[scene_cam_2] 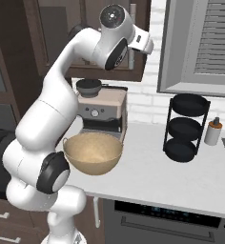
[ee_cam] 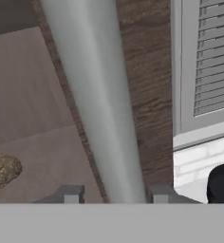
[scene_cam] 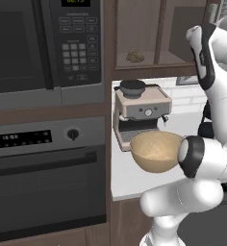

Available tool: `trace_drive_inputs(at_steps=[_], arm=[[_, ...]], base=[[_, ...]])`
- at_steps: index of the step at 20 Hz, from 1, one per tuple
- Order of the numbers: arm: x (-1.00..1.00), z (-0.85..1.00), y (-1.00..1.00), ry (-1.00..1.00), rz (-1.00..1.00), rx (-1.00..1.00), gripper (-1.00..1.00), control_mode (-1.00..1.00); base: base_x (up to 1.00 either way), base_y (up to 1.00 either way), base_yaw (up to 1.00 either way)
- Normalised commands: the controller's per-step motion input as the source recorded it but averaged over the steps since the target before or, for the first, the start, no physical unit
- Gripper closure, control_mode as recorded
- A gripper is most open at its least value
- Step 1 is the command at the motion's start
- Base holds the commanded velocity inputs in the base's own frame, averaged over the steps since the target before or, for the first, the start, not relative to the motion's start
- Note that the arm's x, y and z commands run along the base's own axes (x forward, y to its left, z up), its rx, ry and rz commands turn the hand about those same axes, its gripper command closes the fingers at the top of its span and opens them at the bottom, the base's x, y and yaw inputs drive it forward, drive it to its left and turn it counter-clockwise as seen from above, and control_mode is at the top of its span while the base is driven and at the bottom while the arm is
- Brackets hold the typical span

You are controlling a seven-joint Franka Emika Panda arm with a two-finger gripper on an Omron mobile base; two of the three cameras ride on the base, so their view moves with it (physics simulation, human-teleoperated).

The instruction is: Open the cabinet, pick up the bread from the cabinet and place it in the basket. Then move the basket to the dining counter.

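The dark brown cabinet (scene_cam: 134, 29) hangs above the worktop, and its door looks closed. Through its see-through door the small golden-brown bread (scene_cam: 135, 56) lies on the shelf, also seen as the lump (ee_cam: 4, 171) at the hand view's left. My gripper (ee_cam: 115, 194) is raised to the door's long silver handle (ee_cam: 104, 118). The bar runs between the two fingertips, with a wider gap on the left than on the right. The tan basket (scene_cam: 156, 151) sits empty on the white worktop, in front of the coffee machine (scene_cam_2: 102, 107). The dining counter is out of view.
A black microwave (scene_cam: 43, 43) and an oven (scene_cam: 43, 178) fill the wall to the left. On the worktop (scene_cam_2: 181, 181) to the right stand a black three-tier rack (scene_cam_2: 186, 121) and a small bottle (scene_cam_2: 212, 132). Above them is a shuttered window (scene_cam_2: 205, 43).
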Motion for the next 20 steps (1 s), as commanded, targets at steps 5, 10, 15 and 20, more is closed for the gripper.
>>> trace_drive_inputs(at_steps=[5, 10, 15, 20], arm=[[0.23, 0.0, 0.19, -0.06, 0.0, 0.0, 1.0, -1.0], [-0.35, -0.02, 0.03, 0.0, -0.06, 0.0, 1.0, -1.0], [-1.0, 0.0, 0.01, 0.0, -0.07, -0.04, 1.0, -1.0], [-1.0, 0.0, 0.12, 0.02, -0.1, -0.05, 1.0, -1.0]], base=[[0.0, 0.0, 0.0], [0.0, 0.0, 0.0], [0.0, 0.0, 0.0], [0.0, 0.0, 0.0]])
